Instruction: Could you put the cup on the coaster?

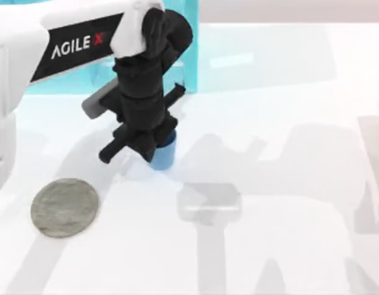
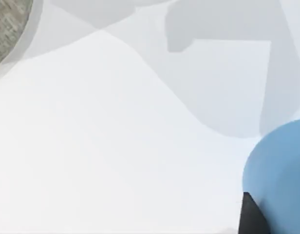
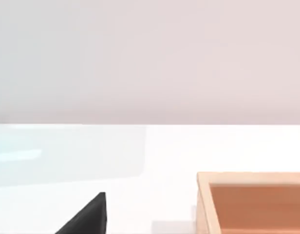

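The small blue cup stands on the white table just left of centre, partly hidden under my left gripper, which reaches down from the back left and is shut on it. In the left wrist view the cup is close up, with one black fingertip against its side. The grey speckled coaster lies flat near the front left, well apart from the cup, and its edge also shows in the left wrist view. A dark part of my right gripper shows in the right wrist view.
A translucent teal block stands at the back, behind the left arm. A shallow wooden box appears in the right wrist view. Bare white table lies between the cup and the coaster.
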